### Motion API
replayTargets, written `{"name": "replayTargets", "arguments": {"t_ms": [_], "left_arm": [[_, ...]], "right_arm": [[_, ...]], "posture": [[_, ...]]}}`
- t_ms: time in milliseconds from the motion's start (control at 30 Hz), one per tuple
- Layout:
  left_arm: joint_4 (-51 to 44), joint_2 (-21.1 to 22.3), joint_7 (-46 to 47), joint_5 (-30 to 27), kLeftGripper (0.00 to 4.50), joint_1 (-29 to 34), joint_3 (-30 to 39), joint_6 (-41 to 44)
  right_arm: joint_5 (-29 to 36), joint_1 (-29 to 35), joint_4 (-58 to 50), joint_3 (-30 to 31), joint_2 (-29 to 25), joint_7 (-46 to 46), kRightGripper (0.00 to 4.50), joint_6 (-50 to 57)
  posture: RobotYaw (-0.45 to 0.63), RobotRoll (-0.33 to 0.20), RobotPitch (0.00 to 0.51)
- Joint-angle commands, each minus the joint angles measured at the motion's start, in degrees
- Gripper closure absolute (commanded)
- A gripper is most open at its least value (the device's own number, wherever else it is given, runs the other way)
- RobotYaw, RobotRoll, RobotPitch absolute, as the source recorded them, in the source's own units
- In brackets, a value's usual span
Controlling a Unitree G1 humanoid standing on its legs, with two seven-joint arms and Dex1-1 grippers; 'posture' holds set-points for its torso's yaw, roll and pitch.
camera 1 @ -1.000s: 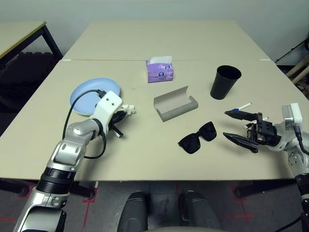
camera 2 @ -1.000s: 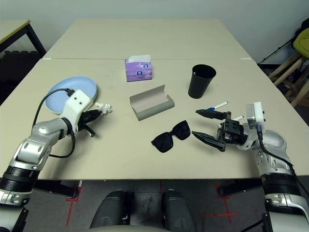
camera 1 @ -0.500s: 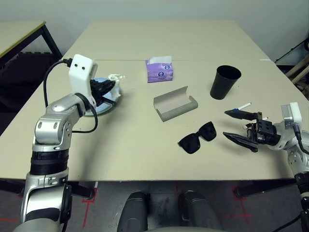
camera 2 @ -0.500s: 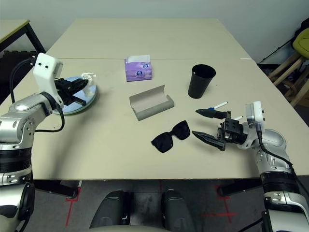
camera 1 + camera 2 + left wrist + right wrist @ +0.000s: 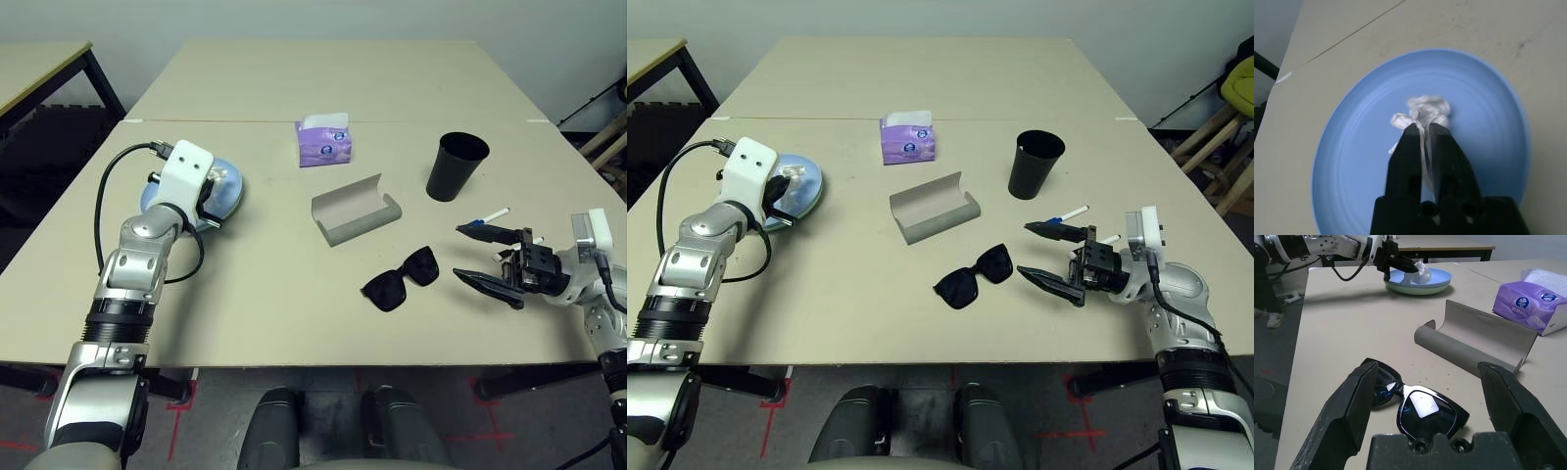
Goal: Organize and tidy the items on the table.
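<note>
my left claw [image 5: 1425, 128] pinches the crumpled tissue [image 5: 1423, 110] over the blue plate [image 5: 1352, 161]; right claw [image 5: 1425, 396] gapes by the sunglasses [image 5: 401, 278]; case [image 5: 357, 209], pens, cup [image 5: 456, 165] still loose on the bench [image 5: 294, 313]

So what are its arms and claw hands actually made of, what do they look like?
Each forearm is silver metal with ribbed black joint rings. The left wrist carries a white boxy block with a looping black cable; the right wrist has a similar white block. Both the left gripper and the right gripper have two tapered black fingers.
</note>
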Motion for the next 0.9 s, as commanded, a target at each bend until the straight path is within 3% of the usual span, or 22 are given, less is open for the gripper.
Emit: {"name": "replayTargets", "arguments": {"t_ms": [33, 267, 567, 900], "left_arm": [[2.25, -0.24, 0.28, 1.15, 2.69, -1.23, -0.17, -1.82], [3.09, -0.36, 0.77, 0.75, 0.02, -1.38, 1.52, -2.60], [-2.35, -0.56, -3.88, -5.49, 0.02, -0.41, 5.84, 0.13], [-29.25, -1.09, -14.33, -24.70, 0.02, 8.62, 12.31, 18.48]], "right_arm": [[-0.32, 0.67, -0.24, -0.95, -0.34, 0.10, 0.00, -0.50], [-0.37, 0.80, -0.12, -0.94, -0.48, 0.21, 0.00, -0.47], [-0.79, 0.38, 0.43, -0.72, -0.73, 0.36, 0.00, -0.94], [-1.41, -1.30, 2.09, -0.30, -0.53, 0.69, 0.00, -1.43]], "posture": [[0.03, 0.000, 0.085], [0.03, 0.000, 0.088], [0.04, 0.000, 0.079], [0.06, 0.000, 0.067]]}}
